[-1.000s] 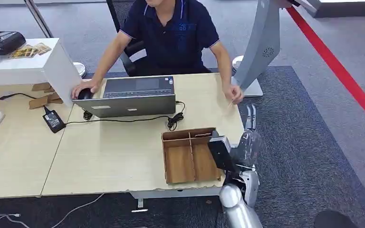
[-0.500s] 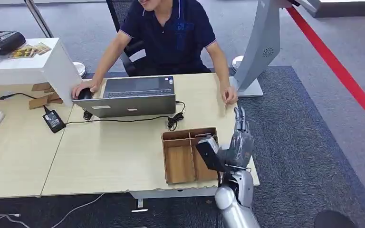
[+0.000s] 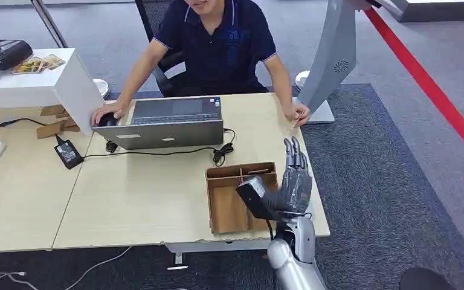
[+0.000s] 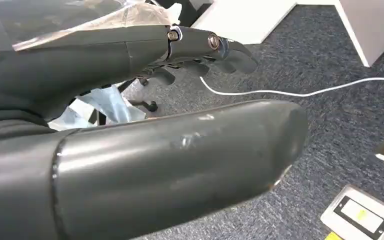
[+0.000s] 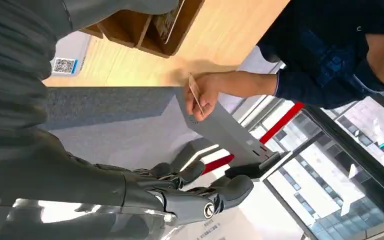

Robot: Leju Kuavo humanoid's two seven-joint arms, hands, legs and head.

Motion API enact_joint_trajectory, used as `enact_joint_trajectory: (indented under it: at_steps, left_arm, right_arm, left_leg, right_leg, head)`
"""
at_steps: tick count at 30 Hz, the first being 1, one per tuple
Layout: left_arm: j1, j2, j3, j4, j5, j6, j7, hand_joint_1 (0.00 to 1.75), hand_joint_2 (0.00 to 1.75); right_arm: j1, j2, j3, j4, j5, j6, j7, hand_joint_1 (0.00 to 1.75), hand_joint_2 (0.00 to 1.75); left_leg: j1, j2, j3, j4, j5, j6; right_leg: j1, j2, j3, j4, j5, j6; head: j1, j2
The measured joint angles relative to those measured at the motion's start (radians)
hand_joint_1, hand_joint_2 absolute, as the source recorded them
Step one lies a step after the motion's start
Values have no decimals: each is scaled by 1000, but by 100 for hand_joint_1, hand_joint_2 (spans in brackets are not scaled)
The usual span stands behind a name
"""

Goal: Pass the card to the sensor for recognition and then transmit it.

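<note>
Head view puts the wooden tray at the table's near right corner, and I will place everything off it. Across the table from the tray, the person works a laptop. A card stands in one of the tray's slots in the right wrist view. My right hand has slid back from the floor side until it hangs over the tray's right wall, fingers straight, spread and holding nothing. Beyond the tray's far right corner the person's hand pinches another card by the grey stand. I judge that handover done. My left hand hangs apart over carpet, empty.
</note>
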Motion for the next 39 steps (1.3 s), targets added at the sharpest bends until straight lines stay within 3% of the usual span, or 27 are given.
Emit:
enact_joint_trajectory:
  at_steps: [8, 24, 39]
  left_arm:
    - [0, 0, -2, 0, -2, 0, 0, 0, 0]
    - [-1, 0, -21, 0, -5, 0, -6, 0, 0]
    - [-1, 0, -37, 0, 2, 0, -9, 0, 0]
  right_arm:
    - [-5, -1, 18, 13, 4, 0, 2, 0, 175]
    - [-21, -9, 90, 24, 82, 0, 93, 0, 175]
    - [-51, -18, 96, 64, 119, 0, 159, 0, 175]
  left_leg:
    - [0, 0, 0, 0, 0, 0]
    - [0, 0, 0, 0, 0, 0]
    - [0, 0, 0, 0, 0, 0]
  right_leg:
    - [0, 0, 0, 0, 0, 0]
    - [0, 0, -1, 0, 0, 0]
    - [0, 0, -1, 0, 0, 0]
  head:
    - [0, 0]
    - [0, 0]
    - [0, 0]
